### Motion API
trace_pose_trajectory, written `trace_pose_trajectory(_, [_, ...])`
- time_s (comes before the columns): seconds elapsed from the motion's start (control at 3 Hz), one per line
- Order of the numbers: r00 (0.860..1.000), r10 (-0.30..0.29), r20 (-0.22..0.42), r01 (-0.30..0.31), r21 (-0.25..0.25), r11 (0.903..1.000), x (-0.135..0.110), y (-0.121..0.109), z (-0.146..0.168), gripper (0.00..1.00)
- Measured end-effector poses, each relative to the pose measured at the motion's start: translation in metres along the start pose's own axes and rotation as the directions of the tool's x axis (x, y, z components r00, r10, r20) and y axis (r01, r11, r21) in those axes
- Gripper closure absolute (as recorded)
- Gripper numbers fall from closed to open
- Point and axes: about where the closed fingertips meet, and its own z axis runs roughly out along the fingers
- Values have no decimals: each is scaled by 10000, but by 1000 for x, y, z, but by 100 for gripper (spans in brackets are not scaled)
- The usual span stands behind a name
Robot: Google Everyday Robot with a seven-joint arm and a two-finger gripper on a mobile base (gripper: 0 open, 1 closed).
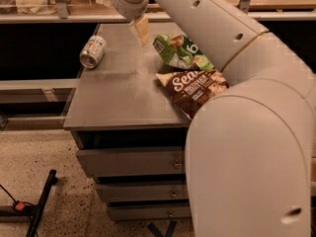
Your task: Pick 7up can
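Note:
The 7up can [93, 52] lies on its side at the back left of the grey cabinet top [118, 98], its shiny metal end facing the front. My gripper [140, 29] hangs over the back middle of the top, to the right of the can and a little farther back, clear of it. It holds nothing that I can see. My large white arm [247, 147] fills the right side of the view and hides the cabinet's right part.
A green crinkled snack bag [182, 53] lies right of the gripper. A brown snack bag [195, 88] lies in front of it, partly under the arm. Drawers [133, 162] sit below the top. A black stand [39, 206] lies on the floor at left.

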Motion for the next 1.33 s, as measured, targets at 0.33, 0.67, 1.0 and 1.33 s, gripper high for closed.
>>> trace_pose_trajectory(0.33, [9937,-1012,476,1005,164,9948,-18,-12,30,0])
trace_pose_trajectory(0.67, [9759,-2077,663,2062,285,9781,-31,-20,52,0])
trace_pose_trajectory(1.0, [9491,-3067,721,3063,169,9518,-42,-28,72,0])
trace_pose_trajectory(1.33, [9235,-3762,747,3778,-82,9258,-50,-33,91,0])
